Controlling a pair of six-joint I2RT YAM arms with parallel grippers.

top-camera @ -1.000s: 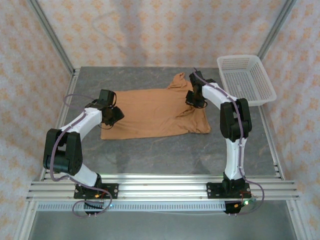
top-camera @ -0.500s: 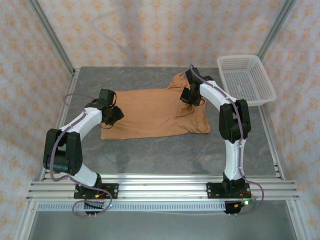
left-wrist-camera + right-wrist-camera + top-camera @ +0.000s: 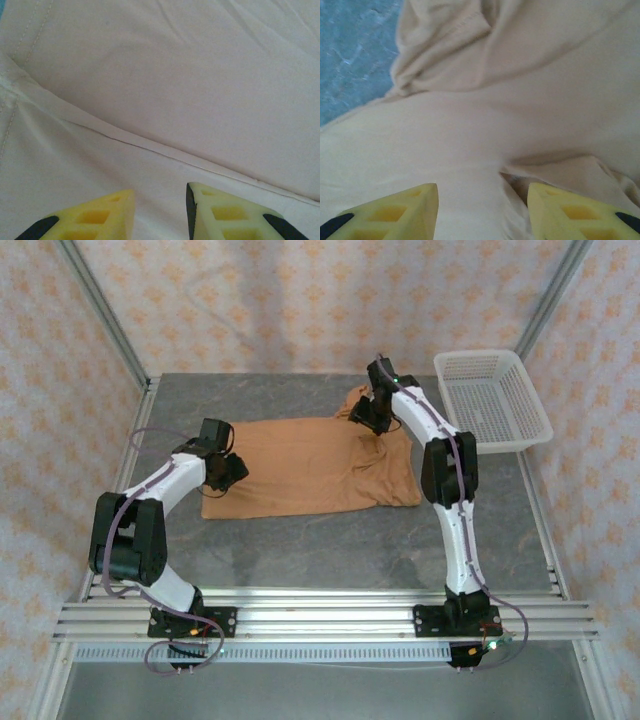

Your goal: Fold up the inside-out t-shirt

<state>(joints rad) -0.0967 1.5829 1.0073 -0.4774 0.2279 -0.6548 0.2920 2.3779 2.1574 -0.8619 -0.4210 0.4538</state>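
Note:
The inside-out t-shirt is tan and lies spread flat across the middle of the table, with a sleeve bunched at its back right corner. At the shirt's left edge my left gripper points down. In the left wrist view its yellow fingers stand a little apart over flat cloth, just short of a folded seam line. My right gripper is over the back right of the shirt. The right wrist view shows its fingers wide apart, open, with a soft ridge of cloth lying between them.
A white mesh basket stands at the back right corner, close to the right arm's forearm. Bare grey table lies between the shirt and the arm bases. Patterned walls and metal posts enclose the table on three sides.
The right gripper has moved toward the back and left along the shirt, then opened its jaws. The left arm and gripper have stayed put.

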